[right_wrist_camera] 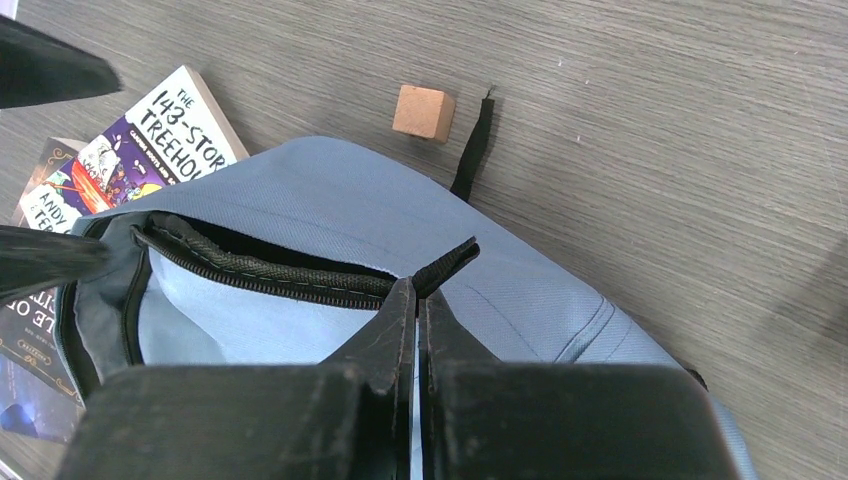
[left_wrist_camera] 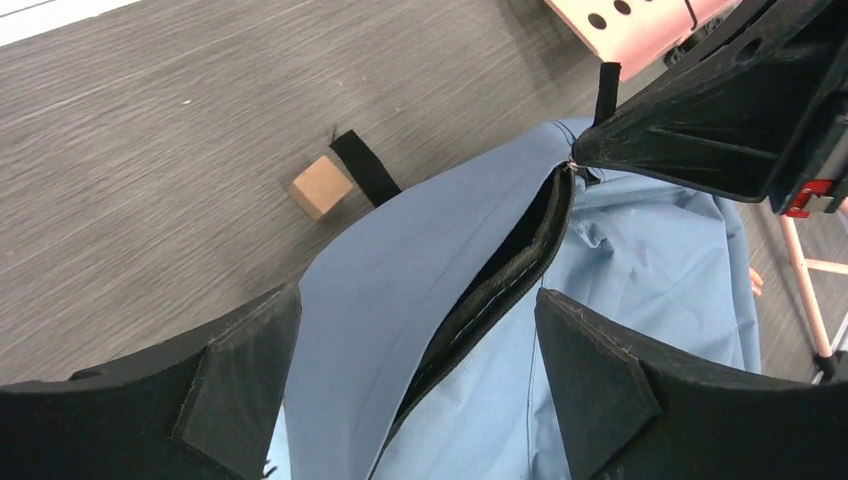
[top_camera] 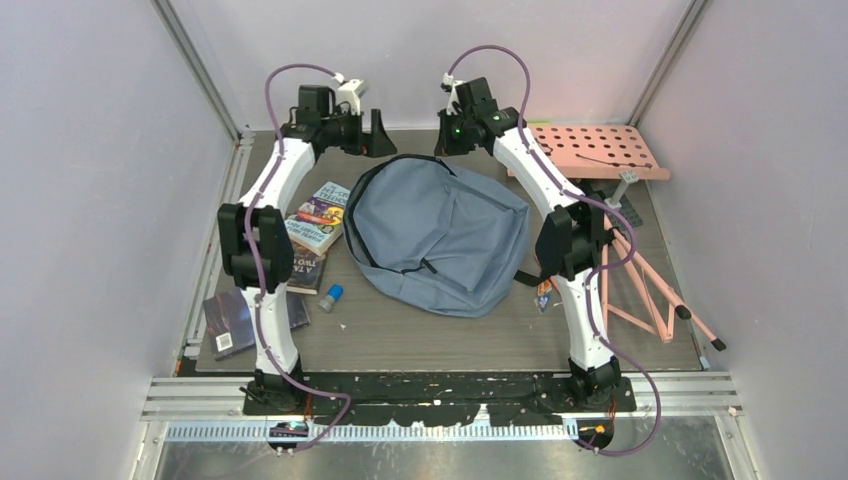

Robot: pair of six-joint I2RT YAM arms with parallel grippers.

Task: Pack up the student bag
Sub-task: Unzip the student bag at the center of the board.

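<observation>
Grey-blue student bag (top_camera: 435, 235) | zip edge (right_wrist_camera: 260, 272) pinched (right end effector (right_wrist_camera: 416, 287)) | mouth (right_wrist_camera: 250, 246) agape

I count two tools of mine: left tool (top_camera: 379, 134) and right tool (right_wrist_camera: 417, 288). Below them is one large grey-blue fabric backpack (top_camera: 430, 235). Left of my left tool are four flat printed books (top_camera: 318, 225) and one small blue-capped cylinder (top_camera: 331, 296). Ahead of my right tool is one tan wooden cube (right_wrist_camera: 423, 112). To its right is one pink perforated folding stand (top_camera: 595, 150).
</observation>
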